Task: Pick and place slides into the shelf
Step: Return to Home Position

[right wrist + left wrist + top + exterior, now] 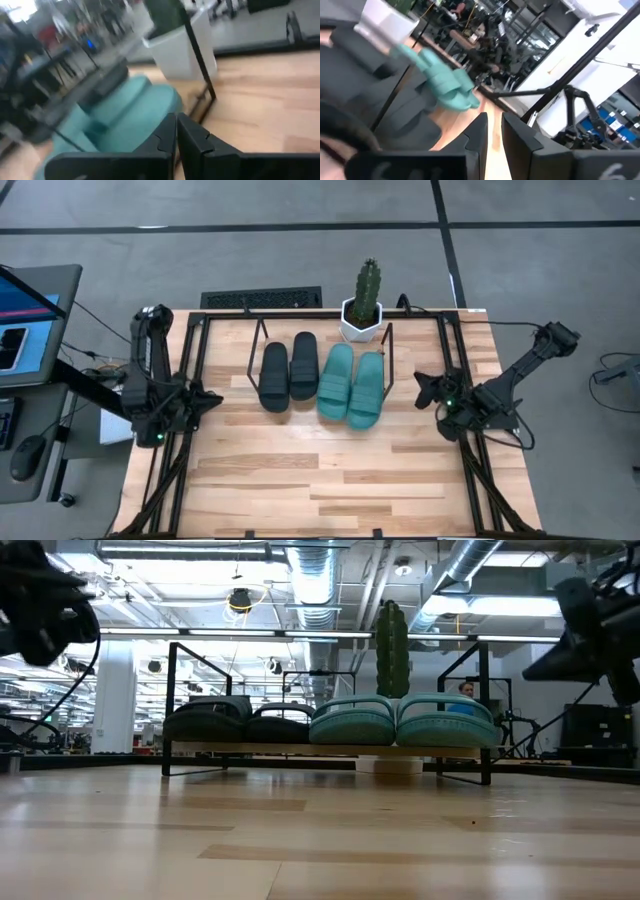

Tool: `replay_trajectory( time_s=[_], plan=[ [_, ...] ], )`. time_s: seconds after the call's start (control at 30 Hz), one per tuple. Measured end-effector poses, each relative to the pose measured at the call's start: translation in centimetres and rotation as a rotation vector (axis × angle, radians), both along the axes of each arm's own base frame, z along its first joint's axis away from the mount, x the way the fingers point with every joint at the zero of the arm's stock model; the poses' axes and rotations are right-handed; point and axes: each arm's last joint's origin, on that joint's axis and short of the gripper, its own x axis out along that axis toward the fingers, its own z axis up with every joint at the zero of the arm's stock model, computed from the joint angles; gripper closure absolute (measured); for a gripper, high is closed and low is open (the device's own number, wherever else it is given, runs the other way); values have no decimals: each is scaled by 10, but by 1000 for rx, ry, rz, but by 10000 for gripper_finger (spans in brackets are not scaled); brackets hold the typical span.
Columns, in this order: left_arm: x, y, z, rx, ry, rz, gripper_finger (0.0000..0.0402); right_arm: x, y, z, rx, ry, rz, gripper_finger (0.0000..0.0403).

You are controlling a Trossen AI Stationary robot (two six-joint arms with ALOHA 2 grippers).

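Two black slides [289, 372] and two teal slides [352, 385] lie side by side, soles down, on the low black rod shelf [252, 352] at the table's far middle; the low view shows them in a row [330, 723] on its rails. My left gripper [210, 398] hangs at the table's left edge, pointing toward the shelf, with only a narrow gap between its fingers [494, 125] and nothing in it. My right gripper [425, 388] hangs at the right edge, shut [176, 122] and empty, facing the teal slides [125, 117].
A potted cactus in a white pot [364, 305] stands just behind the shelf. A keyboard [262, 298] lies past the table's far edge, and a desk with a screen [25, 320] stands to the left. Black rig frame bars [190, 380] run along both table sides. Bare wood [320, 470] fills the near half.
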Motion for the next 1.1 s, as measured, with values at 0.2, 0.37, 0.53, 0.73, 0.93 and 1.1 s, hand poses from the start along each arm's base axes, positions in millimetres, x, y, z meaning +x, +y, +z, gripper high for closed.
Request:
replay_trajectory(
  time_s=[0.2,0.37,0.53,0.73,0.93,1.1],
  plan=[
    [0,1,-20,-53,80,2,358,1,1,-5,115,143,59,395],
    [0,2,-22,18,134,-1,358,1,3,-7,201,205,98,395],
    [0,-1,-23,27,197,-16,358,1,4,-9,244,233,118,395],
    [0,-3,-23,83,215,-28,358,1,4,-8,250,227,120,395],
    [0,-3,-24,86,221,-30,358,2,4,-8,251,226,120,395],
    [0,-3,-24,86,221,-30,358,2,4,-8,251,225,120,395]
  ],
)
